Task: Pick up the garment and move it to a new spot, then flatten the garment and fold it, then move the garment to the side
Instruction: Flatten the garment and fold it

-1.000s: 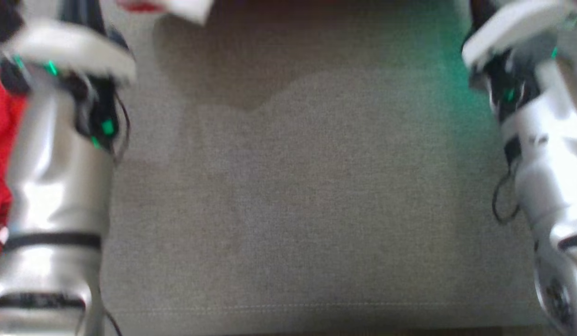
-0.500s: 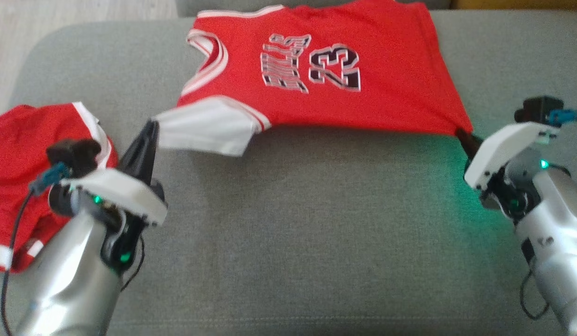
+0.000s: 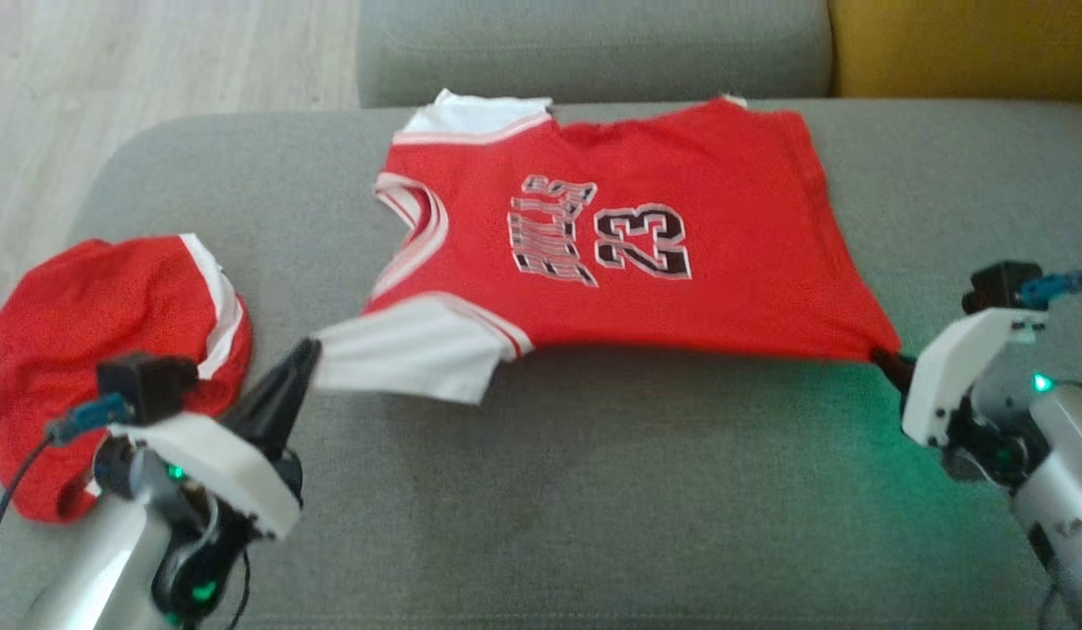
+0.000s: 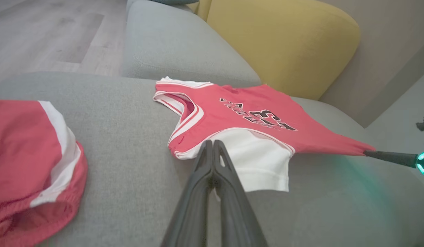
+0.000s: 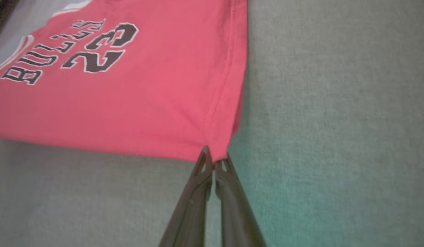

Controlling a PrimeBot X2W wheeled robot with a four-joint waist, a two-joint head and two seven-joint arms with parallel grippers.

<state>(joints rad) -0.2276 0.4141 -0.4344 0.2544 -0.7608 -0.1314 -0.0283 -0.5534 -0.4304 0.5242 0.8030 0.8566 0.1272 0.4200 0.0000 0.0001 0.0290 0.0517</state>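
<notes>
The garment [image 3: 645,254] is a red jersey with white sleeves and the number 23, spread over the grey sofa seat [image 3: 593,490], its near edge lifted. My left gripper [image 3: 309,350] is shut on the near white sleeve [image 4: 259,161]; its tips [image 4: 212,144] pinch that cloth. At the right, my right gripper [image 3: 886,360] is shut on the jersey's near bottom corner [image 5: 218,151], which is pulled taut toward it. The printed chest [image 5: 71,48] faces up.
A second red garment with white trim [image 3: 94,350] lies bunched at the seat's left end, beside my left arm. The grey backrest [image 3: 593,44] and a yellow cushion [image 3: 969,44] rise behind. Wooden floor [image 3: 156,61] lies off the left edge.
The head camera has tilted up, bringing the whole jersey into view. Both grippers stay shut on the jersey, holding its near edge stretched between them.
</notes>
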